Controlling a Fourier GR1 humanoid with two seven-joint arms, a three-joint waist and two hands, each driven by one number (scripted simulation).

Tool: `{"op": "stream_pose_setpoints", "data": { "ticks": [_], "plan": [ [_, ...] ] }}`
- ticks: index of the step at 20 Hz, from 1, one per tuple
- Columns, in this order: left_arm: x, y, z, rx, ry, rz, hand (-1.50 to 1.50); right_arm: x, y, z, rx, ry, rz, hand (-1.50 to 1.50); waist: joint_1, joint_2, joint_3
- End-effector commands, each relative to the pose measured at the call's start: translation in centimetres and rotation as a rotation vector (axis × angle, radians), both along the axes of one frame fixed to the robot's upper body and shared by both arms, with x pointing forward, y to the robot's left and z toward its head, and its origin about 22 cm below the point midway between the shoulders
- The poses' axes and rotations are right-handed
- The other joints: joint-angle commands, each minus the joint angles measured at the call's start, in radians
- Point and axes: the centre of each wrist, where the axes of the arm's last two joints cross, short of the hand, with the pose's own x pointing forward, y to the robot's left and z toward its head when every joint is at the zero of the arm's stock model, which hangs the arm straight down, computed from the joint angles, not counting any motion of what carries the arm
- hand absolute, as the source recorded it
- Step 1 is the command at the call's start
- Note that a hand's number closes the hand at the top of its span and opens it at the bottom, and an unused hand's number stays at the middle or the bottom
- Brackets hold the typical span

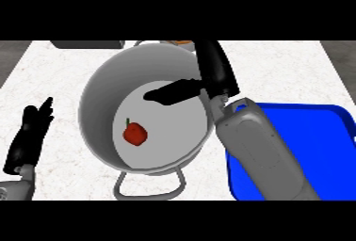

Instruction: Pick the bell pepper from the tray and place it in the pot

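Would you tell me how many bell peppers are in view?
1: the bell pepper lies inside the pot; the right forearm covers part of the tray, so more may hide.

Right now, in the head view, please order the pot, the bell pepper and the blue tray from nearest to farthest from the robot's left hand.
From the left hand, resting open at the view's left edge:
1. Pot: its left wall is just right of the hand.
2. Bell pepper: inside the pot, on its floor.
3. Blue tray: far right, beyond the pot.

Red bell pepper (135,134), dark green stem (128,122); grey pot (97,103); bright blue tray (327,155); white counter (62,70), possibly faintly marbled.
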Motion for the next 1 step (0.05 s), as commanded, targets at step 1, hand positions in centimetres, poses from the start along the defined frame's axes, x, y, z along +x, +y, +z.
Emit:
{"op": "stream_pose_setpoints", "data": {
  "ticks": [1],
  "plan": [
    [-0.18, 1.44, -0.71, 0.000, 0.005, 0.010, 0.00, 0.59, -3.77, 0.22, 0.097, -0.052, -0.084, -1.50, -0.013, -0.001, 0.000]
  ]
}}
